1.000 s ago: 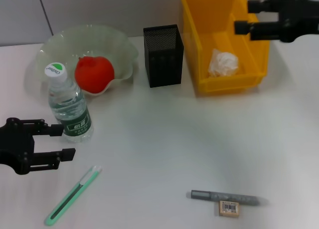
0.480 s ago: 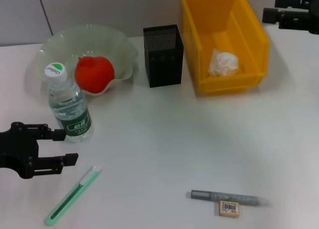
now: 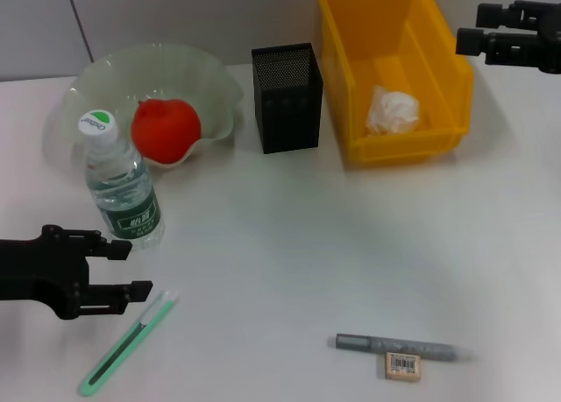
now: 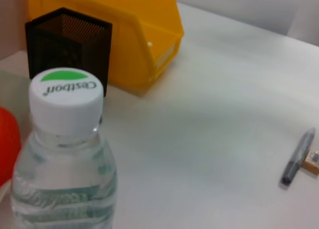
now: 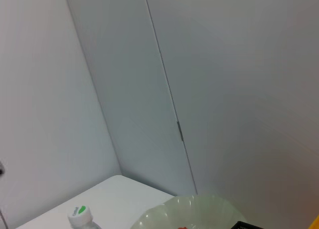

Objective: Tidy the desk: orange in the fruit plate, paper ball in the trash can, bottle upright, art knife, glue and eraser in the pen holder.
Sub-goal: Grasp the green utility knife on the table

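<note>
On the white table (image 3: 289,253), one yellow plastic bin (image 3: 394,78) at far right holds one crumpled paper ball (image 3: 392,110), one wavy translucent plate (image 3: 153,91) at far left holds one orange (image 3: 165,129), and one black mesh holder (image 3: 287,97) stands between them, its contents not visible. One clear bottle (image 3: 121,187) stands upright near the plate, the left gripper (image 3: 123,269) open just near of it above one green knife (image 3: 127,342), the right gripper (image 3: 469,30) open beside the bin. At near right lie one grey glue stick (image 3: 399,346) and one small eraser (image 3: 403,366), touching.

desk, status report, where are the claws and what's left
Left claw open, between bottle and knife. Right claw open, beside bin. Knife, glue, eraser on desk.
</note>
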{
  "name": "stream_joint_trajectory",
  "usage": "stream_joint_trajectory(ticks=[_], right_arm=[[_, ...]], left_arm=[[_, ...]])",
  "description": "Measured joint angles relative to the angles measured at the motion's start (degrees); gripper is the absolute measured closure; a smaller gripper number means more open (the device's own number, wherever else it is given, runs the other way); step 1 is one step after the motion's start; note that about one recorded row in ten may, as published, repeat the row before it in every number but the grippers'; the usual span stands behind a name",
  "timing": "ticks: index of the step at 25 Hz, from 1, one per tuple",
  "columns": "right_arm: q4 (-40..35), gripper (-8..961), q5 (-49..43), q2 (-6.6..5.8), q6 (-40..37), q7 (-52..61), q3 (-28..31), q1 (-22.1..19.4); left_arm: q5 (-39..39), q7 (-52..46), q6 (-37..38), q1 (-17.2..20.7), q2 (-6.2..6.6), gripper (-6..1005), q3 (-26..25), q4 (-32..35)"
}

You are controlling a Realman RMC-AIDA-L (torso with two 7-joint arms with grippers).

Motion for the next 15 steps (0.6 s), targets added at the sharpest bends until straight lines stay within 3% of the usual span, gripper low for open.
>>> stream_joint_trajectory(ticks=[9,15], right_arm=[[0.0,198,0.0,0.04,-0.3,0.2,0.0,0.2],[-0.2,198,0.0,0.02,-0.3,0.2,0.0,0.2]], left_arm=[[1.3,-3.4,-1.8,-0.5,-0.08,332,1.4,-0.8],[1.4,-4.7,-2.6,0.0,-0.05,332,5.1,-0.7]])
